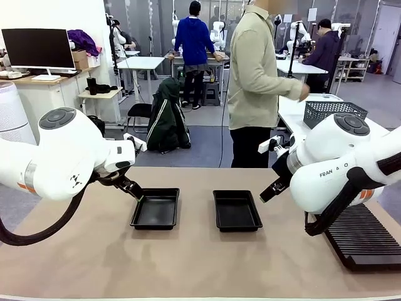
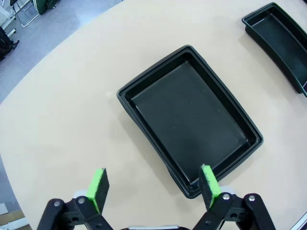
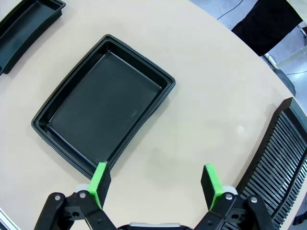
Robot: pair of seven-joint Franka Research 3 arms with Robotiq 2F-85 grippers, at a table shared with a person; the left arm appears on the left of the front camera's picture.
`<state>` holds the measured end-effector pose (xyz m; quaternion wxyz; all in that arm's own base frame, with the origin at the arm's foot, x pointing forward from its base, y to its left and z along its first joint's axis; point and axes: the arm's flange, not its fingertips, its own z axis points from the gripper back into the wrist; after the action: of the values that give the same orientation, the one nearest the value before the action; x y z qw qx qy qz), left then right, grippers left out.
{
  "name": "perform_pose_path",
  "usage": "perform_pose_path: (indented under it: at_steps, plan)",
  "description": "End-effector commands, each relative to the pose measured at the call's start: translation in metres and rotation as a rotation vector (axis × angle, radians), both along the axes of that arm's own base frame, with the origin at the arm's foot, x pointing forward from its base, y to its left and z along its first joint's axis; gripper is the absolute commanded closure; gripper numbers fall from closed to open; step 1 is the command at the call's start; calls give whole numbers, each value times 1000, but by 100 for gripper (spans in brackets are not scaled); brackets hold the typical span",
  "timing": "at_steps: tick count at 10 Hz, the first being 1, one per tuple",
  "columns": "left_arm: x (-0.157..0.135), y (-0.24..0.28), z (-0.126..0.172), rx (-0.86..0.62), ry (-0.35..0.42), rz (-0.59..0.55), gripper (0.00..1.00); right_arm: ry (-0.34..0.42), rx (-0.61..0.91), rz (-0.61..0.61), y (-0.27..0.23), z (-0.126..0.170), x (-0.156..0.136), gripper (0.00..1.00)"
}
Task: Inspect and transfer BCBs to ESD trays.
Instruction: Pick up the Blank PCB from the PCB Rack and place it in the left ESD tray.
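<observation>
My left jaws are spread wide over a corner of the left tray (image 2: pixel 189 117), one pad (image 2: pixel 208 184) above its rim and the other above bare tabletop (image 2: pixel 72 120). My right jaws are spread too, pinching nothing, just beside the right tray (image 3: pixel 103 105), with the rack (image 3: pixel 283 158) on their other side. Both trays lie flat, side by side but apart. A person (image 1: pixel 254 75) stands across from me.

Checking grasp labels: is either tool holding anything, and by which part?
Nothing is held: the left tool stands open by the left tray, the right tool open by the right tray.
</observation>
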<state>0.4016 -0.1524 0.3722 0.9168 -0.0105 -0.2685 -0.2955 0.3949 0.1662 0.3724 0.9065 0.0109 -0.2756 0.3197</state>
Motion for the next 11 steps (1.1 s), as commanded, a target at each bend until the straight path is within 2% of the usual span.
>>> perform_pose_path:
  at_steps: [1,3,4,5,7,8,10,11]
  plan:
    - [0,0,0,0,0,1,0,0,0,0,0,0,0,0]
    - [0,0,0,0,0,0,0,13,23,-13,-3,5,-4,0]
    - [-5,12,12,-22,30,-14,0,32,63,-41,-5,8,-13,0]
    - [-6,23,25,-49,28,-5,0,42,65,-66,-10,18,-14,0]
    - [-28,37,48,-128,87,2,0,107,123,-74,-24,42,-34,0]
    - [-28,47,61,-195,110,-23,0,106,172,-56,-27,54,-40,0]
    - [-37,59,83,-289,205,-61,0,179,291,-21,-40,77,-51,0]
    - [-39,66,94,-339,221,-75,0,210,361,-8,-47,86,-54,0]
